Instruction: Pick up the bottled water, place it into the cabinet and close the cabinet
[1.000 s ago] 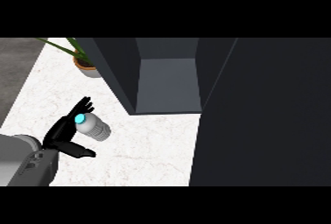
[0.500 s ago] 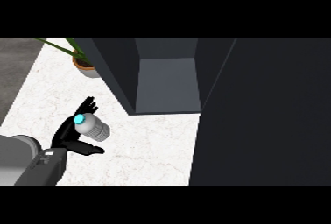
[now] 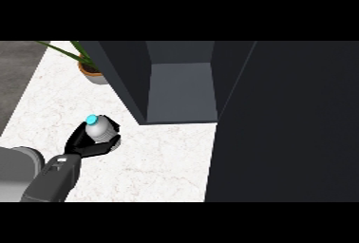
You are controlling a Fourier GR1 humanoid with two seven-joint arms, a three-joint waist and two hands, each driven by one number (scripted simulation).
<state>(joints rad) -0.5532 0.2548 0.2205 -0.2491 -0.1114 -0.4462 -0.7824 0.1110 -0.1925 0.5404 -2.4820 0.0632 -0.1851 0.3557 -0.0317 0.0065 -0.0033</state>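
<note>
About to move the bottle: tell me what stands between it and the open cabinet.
Nothing visible does. The left robot hand is curled round the bottled water, and only bare counter lies between it and the cabinet opening. The potted plant stands off to the side, behind.

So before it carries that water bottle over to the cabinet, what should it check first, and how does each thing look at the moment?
1. Left hand curled round the bottled water: ok.
2. Bottle's blue cap on: ok.
3. Cabinet open, inside bare where visible: ok.
4. Bottle lifted off the counter: cannot tell.
5. Potted plant away from the path: ok.
6. Right hand out of the way: cannot tell, not in view.
</note>
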